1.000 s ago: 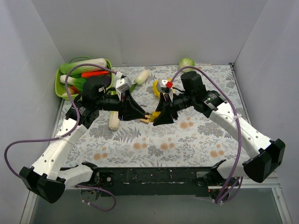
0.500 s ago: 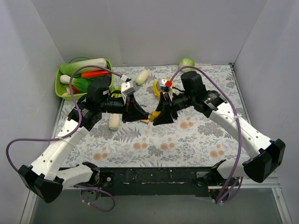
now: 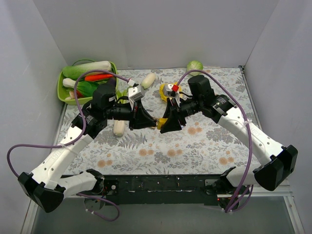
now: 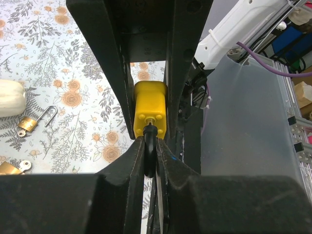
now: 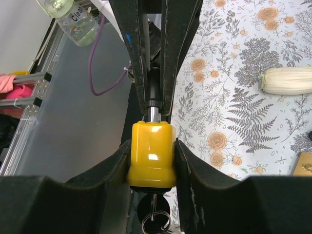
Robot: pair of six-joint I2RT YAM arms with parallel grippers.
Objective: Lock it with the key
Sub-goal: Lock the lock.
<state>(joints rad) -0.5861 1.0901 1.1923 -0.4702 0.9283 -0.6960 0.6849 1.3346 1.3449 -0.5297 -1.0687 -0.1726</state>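
Facing tip-to-tip: left gripper [image 4: 150, 145] pinches key [image 4: 149, 161], right gripper [image 5: 152, 157] clamps yellow padlock [image 5: 151, 146].

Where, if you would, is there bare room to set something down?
Bare: the near cloth between the arms, and the far right corner beside the cabbage. Crowded: the centre around the yellow padlock, and by the basket.

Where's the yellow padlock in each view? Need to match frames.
Top external: yellow padlock near centre, mid-table.
Left wrist: centre, just beyond the left gripper.
Right wrist: lower centre, clamped in the right gripper.
Shared landmark: pale vegetable lying on the floral cloth.
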